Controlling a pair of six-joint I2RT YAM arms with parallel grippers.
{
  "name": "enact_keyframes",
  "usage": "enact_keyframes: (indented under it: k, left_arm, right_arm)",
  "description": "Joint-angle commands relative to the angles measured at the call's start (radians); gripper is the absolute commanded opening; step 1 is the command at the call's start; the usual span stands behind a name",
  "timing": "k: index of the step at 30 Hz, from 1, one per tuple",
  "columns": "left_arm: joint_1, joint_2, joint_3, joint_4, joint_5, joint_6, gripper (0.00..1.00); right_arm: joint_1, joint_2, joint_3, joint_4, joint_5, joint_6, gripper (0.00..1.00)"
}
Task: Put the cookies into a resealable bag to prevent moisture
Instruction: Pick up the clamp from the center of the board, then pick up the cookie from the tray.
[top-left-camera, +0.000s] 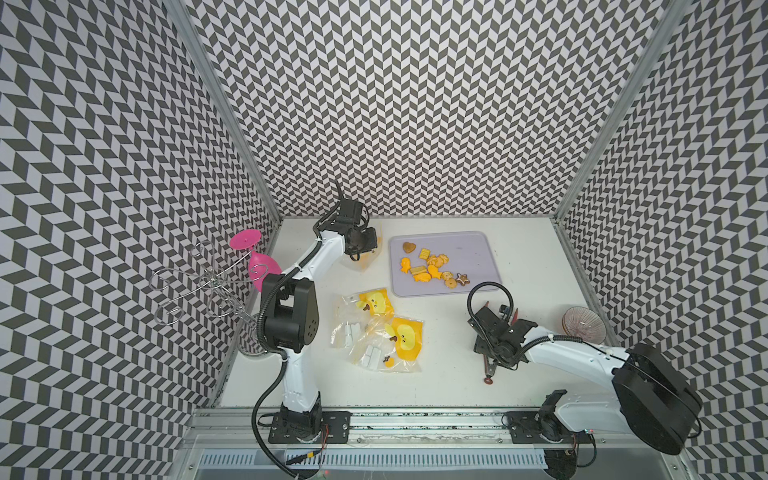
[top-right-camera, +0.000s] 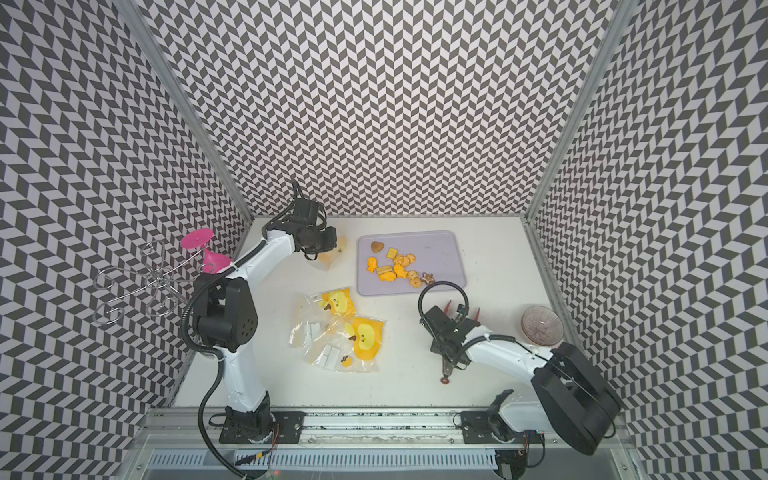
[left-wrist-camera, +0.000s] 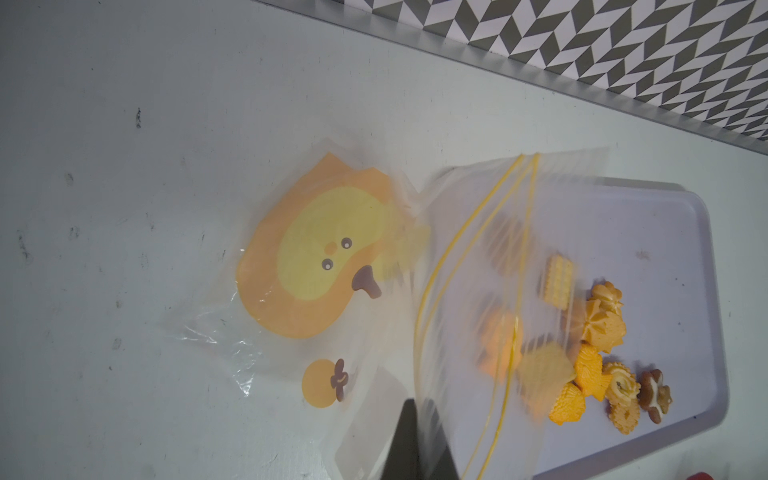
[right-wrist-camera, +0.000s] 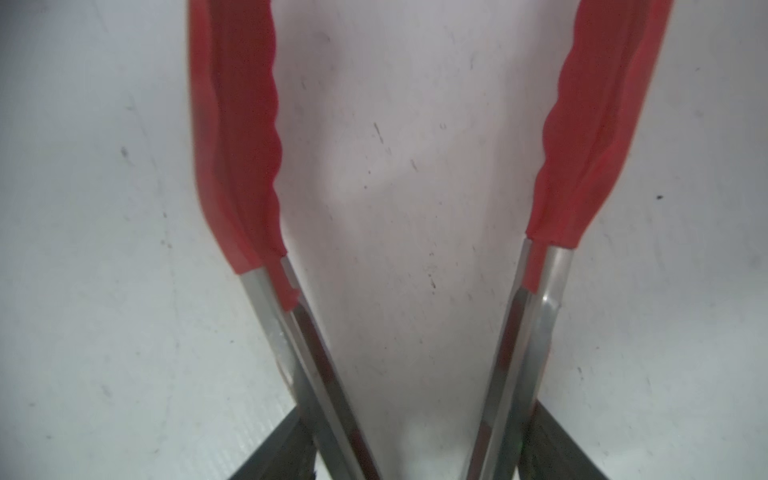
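Left wrist view: cookies (left-wrist-camera: 598, 353) beyond bag (left-wrist-camera: 436, 270), apparently clenched in left claw (left-wrist-camera: 415, 436); right claw (right-wrist-camera: 415, 453) grasping tongs (right-wrist-camera: 232, 158).

Upside-down pink goblet (top-left-camera: 259, 268) at a wire rack (top-left-camera: 208, 282), left edge; ribbed glass bowl (top-left-camera: 582, 325), right edge.

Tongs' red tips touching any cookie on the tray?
Apart. In a top view the tongs' red tips lie short of the tray, away from the cookies; right wrist view shows bare table between them.
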Motion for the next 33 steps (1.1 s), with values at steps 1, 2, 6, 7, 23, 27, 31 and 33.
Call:
enact_keyframes:
  k: [1,2,6,7,23,27,31,33]
  left_arm:
    - [-0.001,-0.008,-0.009,0.013,0.017,0.004,0.0]
    - [-0.001,-0.01,-0.01,0.013,0.018,0.004,0.0]
    - [-0.001,-0.014,-0.01,0.013,0.021,0.003,0.0]
    - [-0.001,-0.014,-0.01,0.014,0.023,0.002,0.0]
    - [0.019,0.01,0.062,-0.011,-0.127,-0.071,0.0]
    - [0.019,0.048,0.17,-0.138,-0.376,-0.117,0.0]
    - [0.006,0.086,0.311,-0.324,-0.7,-0.194,0.0]
    - [0.005,0.1,0.369,-0.405,-0.81,-0.228,0.0]
  right_arm:
    - [-0.062,-0.04,-0.012,0.035,0.033,0.003,0.68]
    - [-0.086,-0.05,-0.007,0.041,0.04,-0.012,0.68]
    - [-0.18,-0.096,0.047,0.04,0.084,-0.095,0.66]
    - [-0.191,-0.106,0.067,0.03,0.103,-0.11,0.66]
    - [-0.209,-0.22,0.204,0.154,0.144,-0.458,0.62]
    - [-0.21,-0.161,0.278,0.164,0.094,-0.557,0.62]
    - [-0.209,-0.118,0.324,0.147,0.105,-0.572,0.6]
    - [-0.21,-0.111,0.329,0.148,0.117,-0.569,0.59]
